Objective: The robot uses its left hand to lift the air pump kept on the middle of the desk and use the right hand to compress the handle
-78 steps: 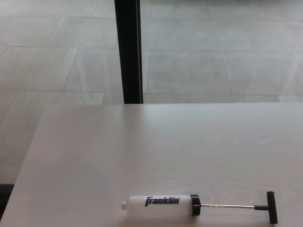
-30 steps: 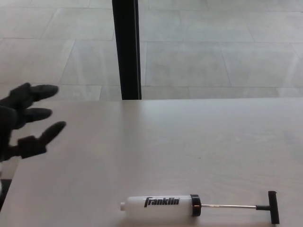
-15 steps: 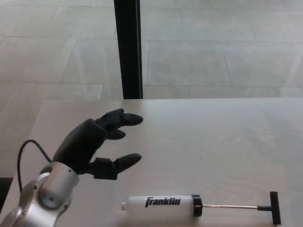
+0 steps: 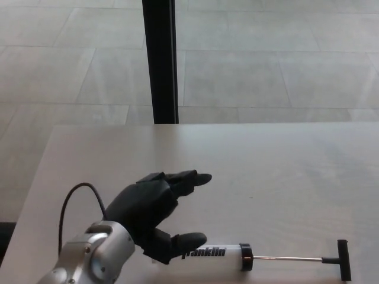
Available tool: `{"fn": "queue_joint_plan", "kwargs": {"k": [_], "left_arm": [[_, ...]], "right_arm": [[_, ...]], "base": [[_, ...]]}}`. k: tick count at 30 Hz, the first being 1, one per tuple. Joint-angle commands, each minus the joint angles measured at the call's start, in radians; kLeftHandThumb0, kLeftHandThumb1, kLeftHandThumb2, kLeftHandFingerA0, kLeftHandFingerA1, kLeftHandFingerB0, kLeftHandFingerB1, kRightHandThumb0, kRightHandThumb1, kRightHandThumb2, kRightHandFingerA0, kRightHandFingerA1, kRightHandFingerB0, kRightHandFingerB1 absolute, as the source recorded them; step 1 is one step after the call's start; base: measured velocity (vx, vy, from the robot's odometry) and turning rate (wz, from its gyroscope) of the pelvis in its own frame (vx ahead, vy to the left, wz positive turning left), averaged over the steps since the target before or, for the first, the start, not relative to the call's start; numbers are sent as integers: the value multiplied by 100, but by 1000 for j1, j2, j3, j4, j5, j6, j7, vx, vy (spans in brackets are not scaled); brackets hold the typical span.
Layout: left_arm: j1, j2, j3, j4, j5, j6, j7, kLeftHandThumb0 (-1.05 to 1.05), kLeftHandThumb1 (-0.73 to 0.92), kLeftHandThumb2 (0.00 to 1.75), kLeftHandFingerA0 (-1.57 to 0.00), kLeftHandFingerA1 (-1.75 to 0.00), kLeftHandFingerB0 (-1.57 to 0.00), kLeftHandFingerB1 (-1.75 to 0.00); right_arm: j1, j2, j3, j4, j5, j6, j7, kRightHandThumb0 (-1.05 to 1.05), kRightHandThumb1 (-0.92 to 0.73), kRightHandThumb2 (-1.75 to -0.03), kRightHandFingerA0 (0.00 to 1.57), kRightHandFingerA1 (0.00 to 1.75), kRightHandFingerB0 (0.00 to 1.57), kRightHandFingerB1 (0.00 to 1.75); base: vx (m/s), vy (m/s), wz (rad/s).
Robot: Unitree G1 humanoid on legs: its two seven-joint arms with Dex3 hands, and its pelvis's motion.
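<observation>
Low at the 6 o'clock edge of the view, the white translucent plastic air pump point(image 4: 216, 256) lies on its side on the pale wooden tabletop point(image 4: 266, 171), its long axis running from 9 o'clock to 3 o'clock. Black "franklin" lettering shows on the barrel. A black collar closes the barrel's 3 o'clock end, and from it a thin metal rod point(image 4: 284, 258) stretches out toward 3 o'clock, fully extended, ending in a black T-shaped handle point(image 4: 343, 259) that stands crosswise to the rod.

Over the barrel's 9 o'clock end hangs the black left robot hand point(image 4: 155, 212), coming in from 7 o'clock on a silver wrist with a black cable looping above it. Its fingers are spread wide and hold nothing: the thumb point(image 4: 185, 241) overlaps the barrel's 9 o'clock end in the picture, while the two thick fingers point toward 2 o'clock, clear of the pump. Whether the thumb touches the barrel cannot be told.

Beyond the tabletop's far edge, at 12 o'clock, a black vertical post point(image 4: 160, 59) rises against a grey tiled floor point(image 4: 266, 59).
</observation>
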Motion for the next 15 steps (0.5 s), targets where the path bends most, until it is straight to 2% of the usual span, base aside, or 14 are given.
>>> {"fn": "queue_joint_plan", "kwargs": {"k": [1,2,3,4,6,7,8,9,10,15], "left_arm": [[-56,87,-264,-51,572,191,-287,-103,81,64,0,-1,-1,-32],[-55,82,-270,-49,572,206,-298,-102,62,109,0,-19,-7,-10],[-54,82,-275,-48,574,211,-305,-99,77,76,0,0,0,-27],[-49,75,-280,-44,569,222,-304,-102,63,108,0,-19,-5,-9],[-51,75,-282,-45,569,227,-304,-102,63,108,0,-19,-5,-9],[-34,68,-286,-42,561,234,-288,-97,75,74,0,0,-2,-27],[-22,64,-282,-41,547,239,-266,-105,65,108,0,-18,-3,-15],[-10,59,-282,-37,543,242,-243,-96,74,72,0,-2,-7,-29],[9,41,-279,-33,513,262,-229,-102,65,106,0,-20,-13,-21],[53,20,-286,-38,507,303,-210,-105,69,109,0,-18,-16,-20]], "right_arm": [[18,37,4,-78,1,119,-16,-74,-92,-70,45,45,46,39],[14,42,0,-82,9,127,-19,-71,-77,-116,43,59,38,53],[13,47,-4,-86,14,130,-23,-72,-92,-70,46,46,46,39],[14,51,-7,-94,16,142,-31,-68,-76,-116,44,60,38,53],[11,51,-8,-98,15,147,-33,-68,-76,-116,44,60,38,53],[13,57,-13,-101,21,147,-37,-70,-92,-69,47,47,47,40],[7,57,-12,-96,13,143,-40,-70,-92,-69,47,47,48,40],[7,55,-13,-88,10,134,-36,-71,-92,-69,49,48,49,41],[6,56,-16,-78,7,129,-37,-72,-92,-69,50,48,50,40],[-10,60,-14,-58,-8,124,-37,-69,-92,-68,51,48,51,40]], "base": [[0,0,0],[0,0,0],[0,0,0],[0,0,0],[0,0,0],[0,0,0],[0,0,0],[0,0,0],[0,0,0],[0,0,0]]}}
